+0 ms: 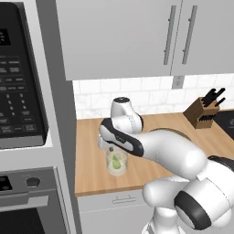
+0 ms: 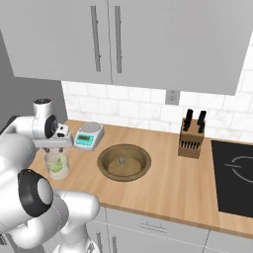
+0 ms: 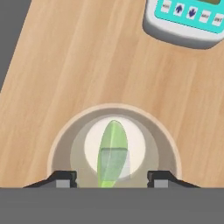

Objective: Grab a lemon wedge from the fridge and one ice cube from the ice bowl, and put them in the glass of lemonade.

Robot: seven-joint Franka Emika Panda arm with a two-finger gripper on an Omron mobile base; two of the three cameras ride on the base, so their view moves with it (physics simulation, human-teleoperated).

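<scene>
1. Where the left base view looks over the counter [image 1: 91, 151], the gripper [image 1: 113, 150] hangs straight above the glass [image 1: 117, 163], its fingers just at the rim. The wedge [image 1: 117, 162] sits inside the glass, a green-yellow shape standing roughly on end. The knife block [image 1: 202, 112] stands well to the right of the glass, against the tiled wall.

2. In the right base view the gripper [image 2: 53, 146] again sits directly over the glass [image 2: 57, 165], with the wedge [image 2: 58, 165] in the liquid. The scale [image 2: 89, 135] stands just behind and right of the glass; the bowl [image 2: 124, 162] lies right of the glass, a small pale cube [image 2: 121, 160] at its middle. The knife block [image 2: 191, 139] is farther right.

3. In the hand view the glass [image 3: 61, 135] is seen from straight above. The wedge [image 3: 113, 151] lies inside it, its long axis running from the fingertips' side toward the far rim, pointed end away. Both fingertips [image 3: 64, 180] stand apart, one on each side of the wedge, touching nothing: the jaws are released. The scale [image 3: 183, 22] is beyond the glass, at the upper right.
</scene>
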